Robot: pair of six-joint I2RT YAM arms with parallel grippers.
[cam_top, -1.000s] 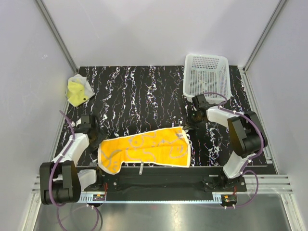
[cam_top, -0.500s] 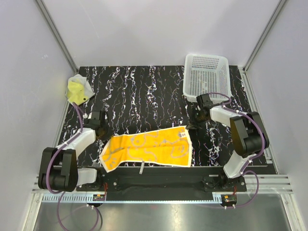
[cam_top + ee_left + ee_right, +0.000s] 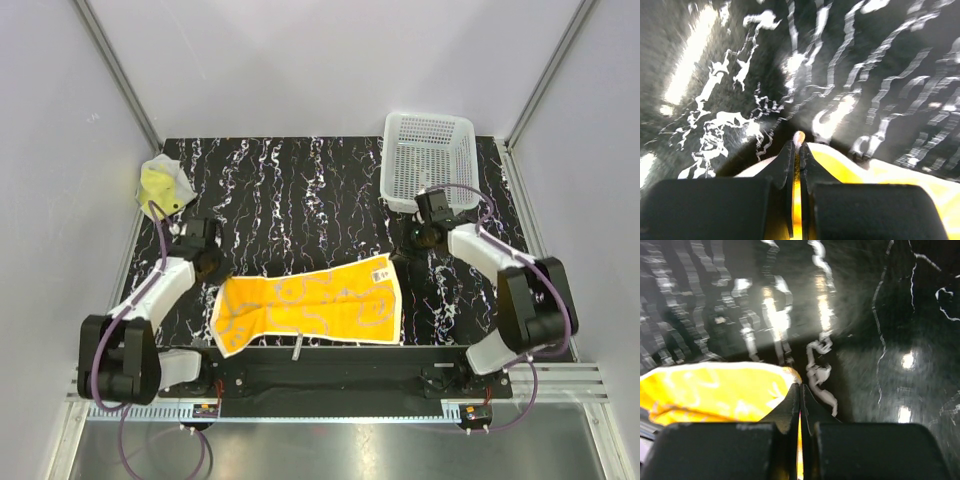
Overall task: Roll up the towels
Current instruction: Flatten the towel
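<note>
Pinching the far corners of the flat orange cloth towel (image 3: 310,305) with white squiggles, spread along the near edge of the black marbled table (image 3: 300,200), left gripper (image 3: 207,264) and right gripper (image 3: 405,262) both clamped tight on it. Rolling not begun; crumpled yellow cloth towel (image 3: 160,187) untouched, far-left corner.

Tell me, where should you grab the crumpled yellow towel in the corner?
I'd pinch the raised bunched top of the yellow towel, coming straight down from above. It sits in a crumpled heap, not flat, and the wall stands close on its left. The left tool is nearest, but it is shut on the orange towel.
</note>
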